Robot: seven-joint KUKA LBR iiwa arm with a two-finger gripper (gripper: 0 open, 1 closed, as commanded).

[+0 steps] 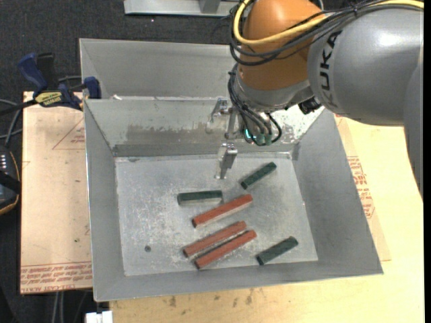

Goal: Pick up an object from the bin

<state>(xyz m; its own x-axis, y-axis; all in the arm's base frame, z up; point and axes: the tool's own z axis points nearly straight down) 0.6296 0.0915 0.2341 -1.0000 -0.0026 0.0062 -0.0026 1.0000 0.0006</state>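
My gripper (pixel 225 168) hangs over the back middle of the bin floor, a little above it, with nothing seen in it. Just in front of it lies a short dark green bar (pixel 199 196). To its right, a second dark green bar (pixel 258 175) lies at a slant. A longer red-brown bar (pixel 222 210) lies slanted just in front of the first green bar.
Two more red-brown bars (pixel 214 239) (pixel 225 249) lie side by side near the front of the bin. A third dark green bar (pixel 277 250) rests at the front right. The arm with its orange cover reaches in from the upper right.
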